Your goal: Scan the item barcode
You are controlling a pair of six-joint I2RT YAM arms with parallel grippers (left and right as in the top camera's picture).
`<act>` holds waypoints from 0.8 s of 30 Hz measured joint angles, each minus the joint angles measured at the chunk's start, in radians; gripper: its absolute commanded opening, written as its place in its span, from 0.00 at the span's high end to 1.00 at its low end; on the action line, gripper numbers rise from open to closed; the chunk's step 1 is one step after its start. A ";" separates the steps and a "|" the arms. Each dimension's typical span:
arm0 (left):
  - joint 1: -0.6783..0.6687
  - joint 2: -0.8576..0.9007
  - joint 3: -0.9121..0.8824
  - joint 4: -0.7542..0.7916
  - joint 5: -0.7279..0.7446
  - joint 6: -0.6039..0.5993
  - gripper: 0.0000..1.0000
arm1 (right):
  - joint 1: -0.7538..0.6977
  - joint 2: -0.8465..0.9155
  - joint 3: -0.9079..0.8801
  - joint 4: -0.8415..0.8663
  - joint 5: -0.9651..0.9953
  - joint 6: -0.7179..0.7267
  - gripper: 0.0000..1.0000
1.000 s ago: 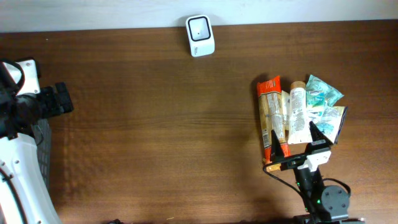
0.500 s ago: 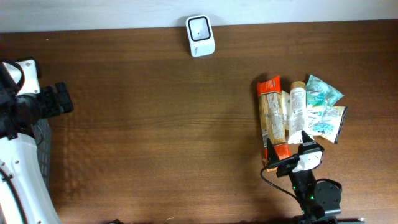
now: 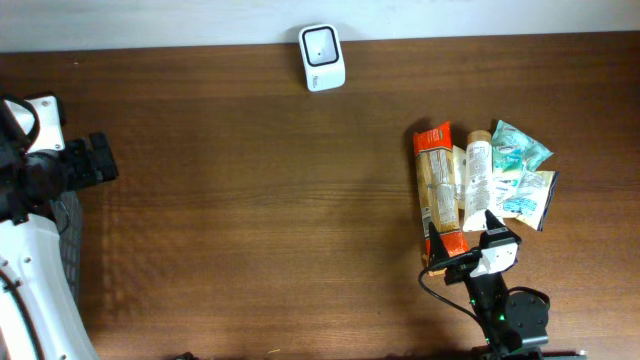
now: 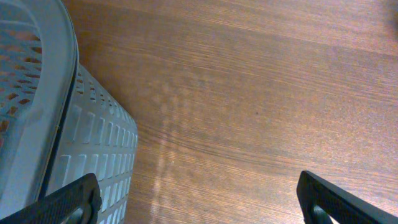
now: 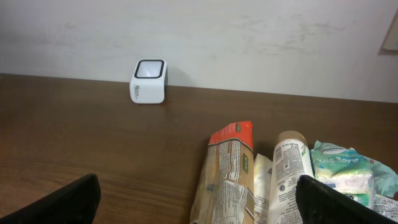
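- Left fingers point(image 4: 68, 200) are spread wide with nothing between them. They hover over the bare dark wooden tabletop point(image 3: 250, 200), just beside a grey perforated plastic basket point(image 4: 62, 124) at the far left.
- Further right, a white rounded scanner box point(image 3: 321, 57) stands at the far edge by the wall, well apart from the goods.
- Items to scan lie bunched on the right. A long orange-and-tan packet point(image 3: 436, 190) touches a white tube with a tan cap point(image 3: 477, 175), and teal-green pouches point(image 3: 515, 155) overlap beyond it.
- Right fingers point(image 5: 56, 202) are released and empty, poised at the near end of the packet and tube.
- Judged risks:
  - With the goods pressed together, a close here could pinch two at once or drag a neighbour along.
  - The crinkly packet may slip or sag in a thin grip.
  - I cannot find its barcode from here, so it could end up facing away from the scanner window.
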 measured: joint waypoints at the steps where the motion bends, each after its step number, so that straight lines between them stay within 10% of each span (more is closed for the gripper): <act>1: 0.000 0.000 0.000 0.000 0.000 0.000 0.01 | 0.000 0.000 0.000 0.000 0.000 0.000 0.01; 8: -0.180 -0.276 -0.177 0.120 -0.020 0.004 0.01 | 0.000 0.000 0.000 0.000 0.000 0.000 0.01; 18: -0.326 -0.809 -1.026 1.085 -0.011 0.008 0.01 | 0.000 0.000 0.000 0.000 0.000 0.001 0.01; 24: -0.332 -1.088 -1.319 1.171 -0.011 0.016 0.01 | 0.000 0.000 0.000 0.000 0.000 0.000 0.01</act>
